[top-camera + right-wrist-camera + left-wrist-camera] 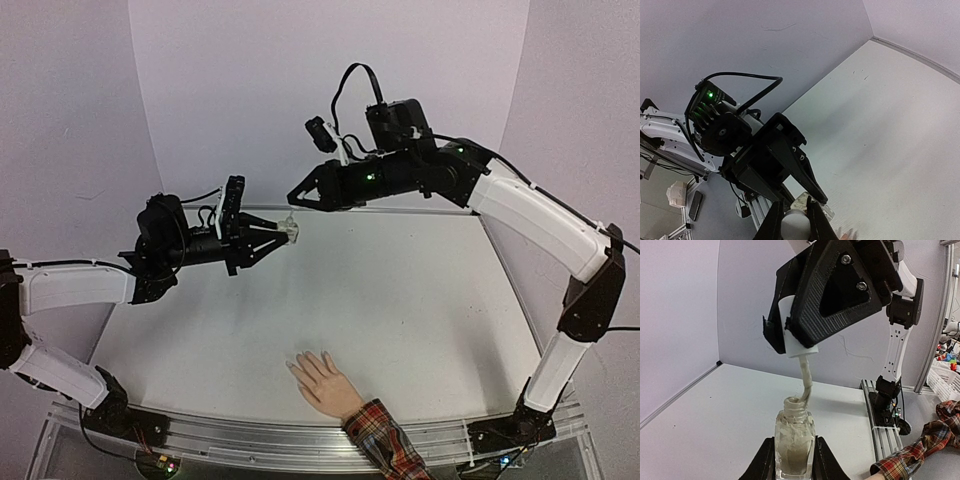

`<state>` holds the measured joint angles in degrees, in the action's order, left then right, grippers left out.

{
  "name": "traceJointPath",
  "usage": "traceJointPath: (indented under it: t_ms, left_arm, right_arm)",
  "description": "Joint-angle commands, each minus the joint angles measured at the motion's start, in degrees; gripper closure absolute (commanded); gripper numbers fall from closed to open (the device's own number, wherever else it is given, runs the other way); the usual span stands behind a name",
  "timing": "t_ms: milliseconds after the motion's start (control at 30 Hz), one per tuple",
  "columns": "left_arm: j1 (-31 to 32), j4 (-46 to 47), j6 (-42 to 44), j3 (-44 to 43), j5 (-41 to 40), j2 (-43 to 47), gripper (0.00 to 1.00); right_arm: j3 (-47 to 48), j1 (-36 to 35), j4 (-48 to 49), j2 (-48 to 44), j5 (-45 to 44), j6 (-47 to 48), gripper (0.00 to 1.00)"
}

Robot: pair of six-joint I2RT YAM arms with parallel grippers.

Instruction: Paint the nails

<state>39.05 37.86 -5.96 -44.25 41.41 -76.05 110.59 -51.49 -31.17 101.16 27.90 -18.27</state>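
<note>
Your left gripper (282,234) is clamped on the polish bottle (794,445), and your right gripper (296,196) pinches the brush cap (801,346) just above. The nails (303,361) lie on the mannequin hand (325,385), bottom centre.

I have two claws, a left claw (285,237) and a right claw (294,196). I see one pretend hand (325,380), one small bottle (794,447), one brush cap (794,346) and one table (420,290).
</note>
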Motion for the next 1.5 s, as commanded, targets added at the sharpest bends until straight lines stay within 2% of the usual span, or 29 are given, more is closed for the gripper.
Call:
traceJointPath:
  t_ms: [0,467,933,1467]
  left_arm:
    - [-0.1,1.4,-0.3,-2.7,-0.4,1.5,1.0]
    - [-0.1,0.6,0.4,-2.4,-0.8,2.7,1.0]
    - [-0.1,0.3,0.0,-3.1,-0.8,2.0,1.0]
    - [-0.1,-1.6,0.6,-3.7,-1.8,2.4,1.0]
  right_arm:
    - [1.9,-0.3,0.2,0.7,-0.4,0.6,1.0]
    - [2.4,-0.3,-0.7,1.6,-3.4,0.3,1.0]
    - [2.7,-0.7,-1.2,2.4,-1.5,1.3,1.0]
    - [4.0,-2.1,-4.3,3.4,-3.8,4.9,1.0]
